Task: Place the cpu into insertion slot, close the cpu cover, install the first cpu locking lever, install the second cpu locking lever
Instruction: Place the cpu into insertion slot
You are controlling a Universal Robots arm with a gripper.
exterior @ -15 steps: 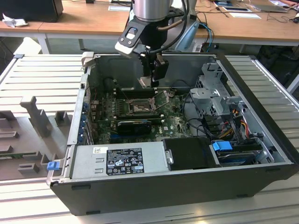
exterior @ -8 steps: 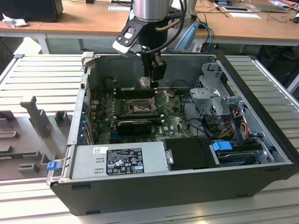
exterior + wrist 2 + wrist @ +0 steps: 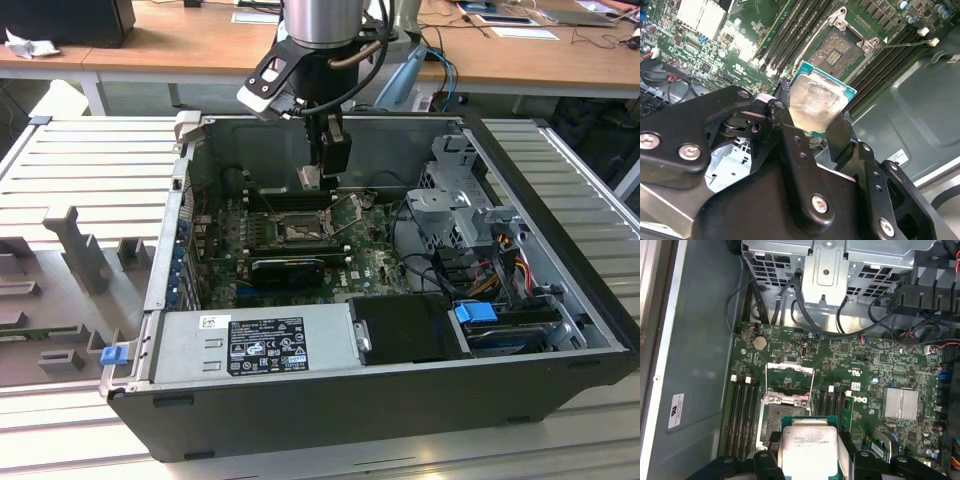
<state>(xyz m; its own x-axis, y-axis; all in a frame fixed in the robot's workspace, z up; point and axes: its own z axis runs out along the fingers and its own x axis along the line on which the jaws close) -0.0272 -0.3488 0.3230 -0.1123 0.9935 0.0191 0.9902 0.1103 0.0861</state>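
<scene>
One cpu (image 3: 817, 100), clamped by its edges in the gripper (image 3: 812, 120), hangs above the open insertion slot (image 3: 837, 50), not touching it (cpu cover (image 3: 790, 381) swung back). Judgement: square it to the slot, keep it level, lower gently, no sideways drag.

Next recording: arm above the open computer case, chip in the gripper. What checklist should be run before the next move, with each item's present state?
1. Grip: the gripper is shut on the cpu, pinching two opposite edges: ok.
2. The insertion slot is empty, with its contact field bare: ok.
3. The cpu cover stands swung up, off the slot: ok.
4. In the exterior view the cpu hangs above the board and touches nothing: ok.
5. Cpu orientation matched to the slot's: cannot tell.
</scene>
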